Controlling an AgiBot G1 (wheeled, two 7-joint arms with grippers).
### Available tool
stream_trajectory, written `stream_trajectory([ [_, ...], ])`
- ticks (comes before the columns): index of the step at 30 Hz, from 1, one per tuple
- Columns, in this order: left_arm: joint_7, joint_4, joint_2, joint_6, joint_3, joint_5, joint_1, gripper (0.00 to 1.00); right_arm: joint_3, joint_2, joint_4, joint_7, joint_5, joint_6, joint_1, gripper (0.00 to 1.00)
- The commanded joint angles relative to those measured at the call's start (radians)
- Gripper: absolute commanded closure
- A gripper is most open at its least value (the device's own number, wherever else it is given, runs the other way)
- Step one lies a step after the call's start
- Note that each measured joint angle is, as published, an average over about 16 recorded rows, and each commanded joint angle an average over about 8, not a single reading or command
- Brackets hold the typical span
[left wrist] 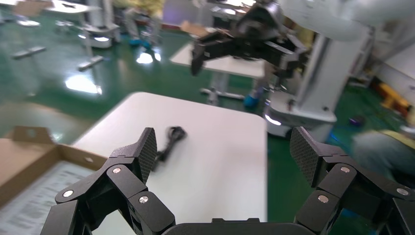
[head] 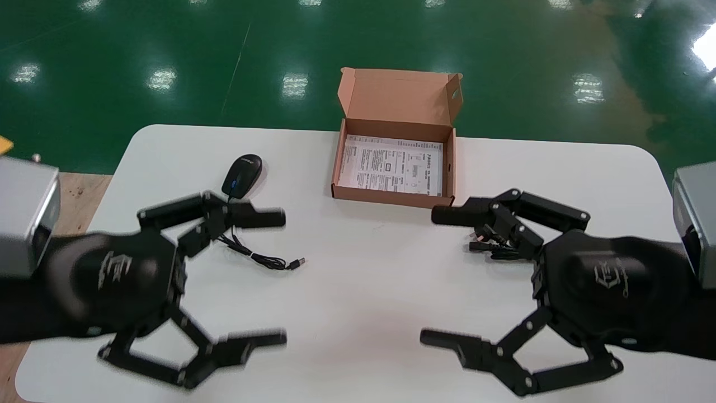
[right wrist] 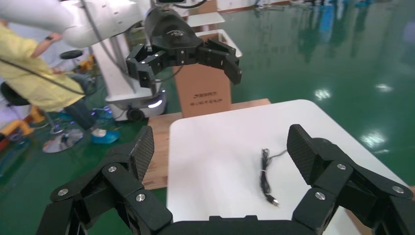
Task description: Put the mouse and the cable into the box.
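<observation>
The left gripper (left wrist: 225, 154) fills the foreground, its black fingers with textured pads spread wide above the white rounded table (left wrist: 220, 122). Near the centre of the frame lies a bundled black cable (left wrist: 169, 141). At one edge of the frame sits an open brown cardboard box (left wrist: 36, 147), and the right gripper (left wrist: 244, 54) hangs in the background.

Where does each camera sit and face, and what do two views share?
Head: on the head, looking down at table, box, mouse; left gripper and right gripper show, open.
Left wrist: looks across the table at the bundled cable; own fingers frame it.
Right wrist: looks across the table at the mouse cord; own fingers frame it.
Shared: each wrist view shows the other arm's gripper.
</observation>
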Motion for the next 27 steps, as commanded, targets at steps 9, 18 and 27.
stream_trajectory([
  [9,0.046,0.158,0.101,0.041,0.239,0.352,-0.293,0.0,-0.086,-0.03,-0.195,-0.231,-0.289,-0.055,0.172,0.0],
  [18,0.32,0.583,0.347,0.021,0.467,0.642,-0.516,0.0,-0.225,-0.071,-0.517,-0.529,-0.526,-0.071,0.34,0.0],
  [27,0.616,0.972,0.53,-0.09,0.545,0.774,-0.618,0.0,-0.313,-0.139,-0.807,-0.724,-0.654,-0.039,0.444,0.0],
])
